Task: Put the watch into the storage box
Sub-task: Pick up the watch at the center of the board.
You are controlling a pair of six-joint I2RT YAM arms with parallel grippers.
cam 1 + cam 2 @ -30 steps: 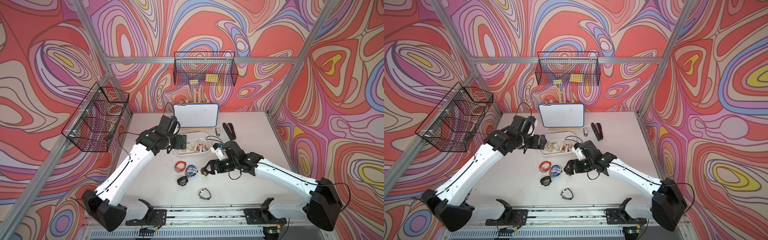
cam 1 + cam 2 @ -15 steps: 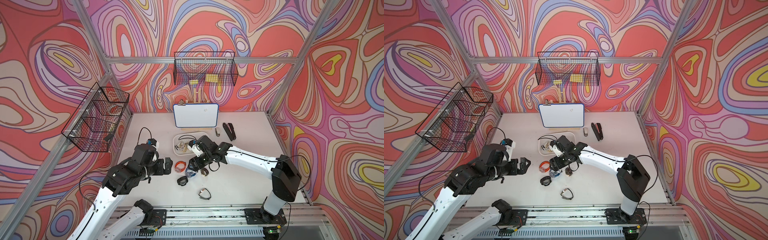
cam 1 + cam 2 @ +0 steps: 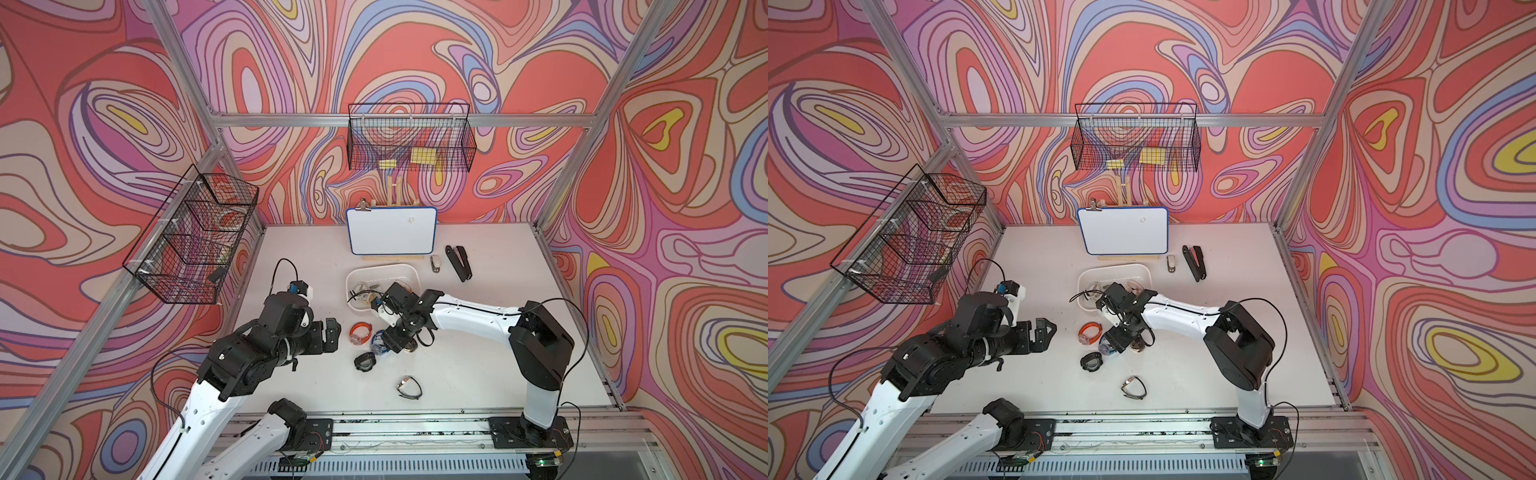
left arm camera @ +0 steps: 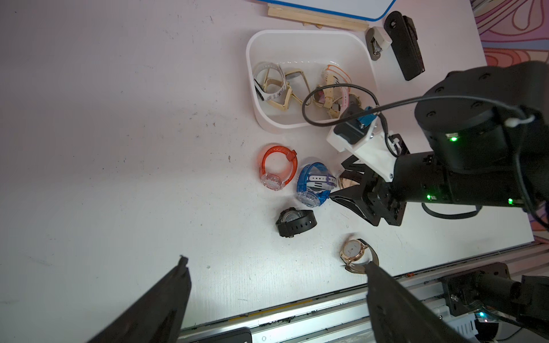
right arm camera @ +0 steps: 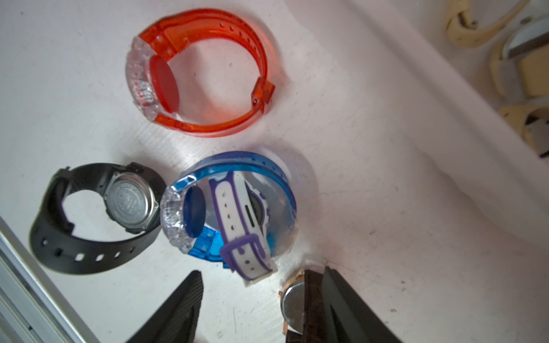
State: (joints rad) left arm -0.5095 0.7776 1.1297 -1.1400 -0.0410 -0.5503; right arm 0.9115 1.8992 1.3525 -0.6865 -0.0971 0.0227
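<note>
Straddling the brown-strap watch, the right claw stood apart, unclamped, with the storage box at twelve o'clock. The left claw hovered spread wide.

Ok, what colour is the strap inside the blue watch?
White strap, purple trim; right wrist view shows best.

Overhead stereo pair, close wrist cameras

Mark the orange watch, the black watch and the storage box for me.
orange watch [image 4: 272,181], left wrist view, on its clear case.
black watch [image 4: 298,228], left wrist view, on its strap.
storage box [image 4: 309,50], left wrist view, on its bare floor.
</note>
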